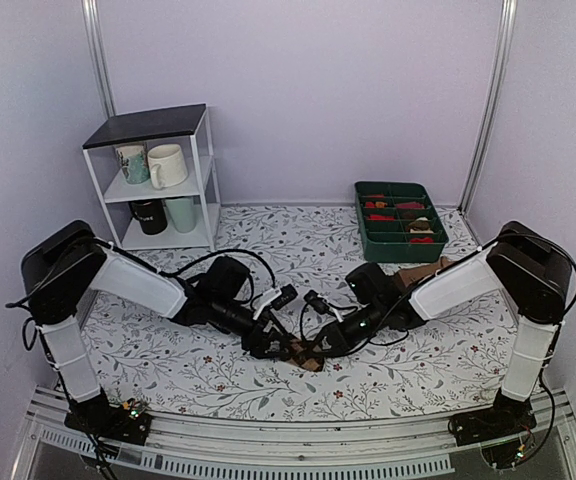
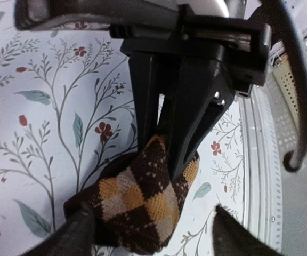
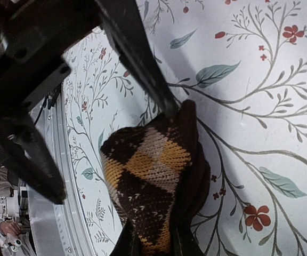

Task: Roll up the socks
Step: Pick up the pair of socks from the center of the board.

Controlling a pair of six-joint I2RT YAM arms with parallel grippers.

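Right gripper [image 1: 325, 343]: fingers [image 2: 188, 122] drawn close together, pinching the upper edge of the socks [image 2: 137, 202]; the knit rises to a small peak where they bite. Left gripper [image 1: 280, 348]: spread wide, straddling the socks. From the right wrist view, one left finger [image 3: 143, 69] has its tip against the dark edge of the socks while the other stands well apart from them, over bare cloth. The socks sit as a compact folded bundle between the two grippers, dark brown with tan-orange diamonds facing up, lying on the floral tablecloth [image 1: 418, 370]. The bundle's near end runs out of the right wrist view, but the left wrist view shows its full length. From above, both arms reach inward and meet over the socks, the left arm coming in from the left of them, the right arm from the right. Behind the socks and to their right, well apart, stands a green tray [image 1: 403, 250] with red and tan items in its compartments. Behind the socks and to their left, also well apart, stands a white shelf [image 1: 153, 125] holding mugs [image 1: 166, 165].
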